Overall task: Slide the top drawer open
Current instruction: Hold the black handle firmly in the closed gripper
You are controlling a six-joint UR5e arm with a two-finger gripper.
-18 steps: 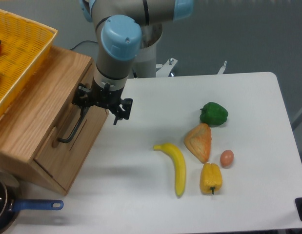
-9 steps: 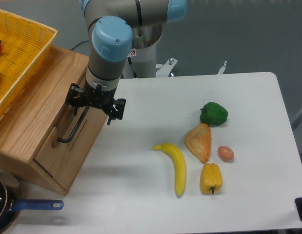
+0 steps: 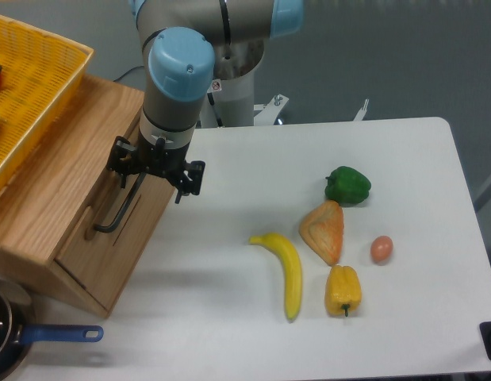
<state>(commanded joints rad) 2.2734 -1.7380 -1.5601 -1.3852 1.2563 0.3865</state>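
**Top drawer: gripper lined up at the handle, pull not started**

Top drawer (image 3: 110, 218) sits in the front face of the oak cabinet (image 3: 63, 182) at the left edge of the surface (image 3: 324, 333), and from how flush the front looks, I'd say it's still closed. Its black bar handle (image 3: 118, 210) runs diagonally down the panel. The gripper (image 3: 154, 168) is parked right at the upper end of that bar, jaws spread apart with one finger on either side of the cabinet's front corner, not clamped on anything as far as I can see. Whether a finger is actually touching the bar is hard to tell from this angle.

How I'd play it: get the fingers properly around or hooked behind the bar before pulling, ideally closer to its middle so the drawer doesn't rack sideways. Then pull straight out along the drawer's slide direction, toward the open middle of the surface, slow and steady. Any sideways drift could jam it or tug the whole cabinet.

Worth noting there's a yellow basket (image 3: 31, 87) on top of the cabinet, so no jerking. The banana (image 3: 286, 270), peppers (image 3: 347, 184) and the rest lie well apart to the right, out of the way.
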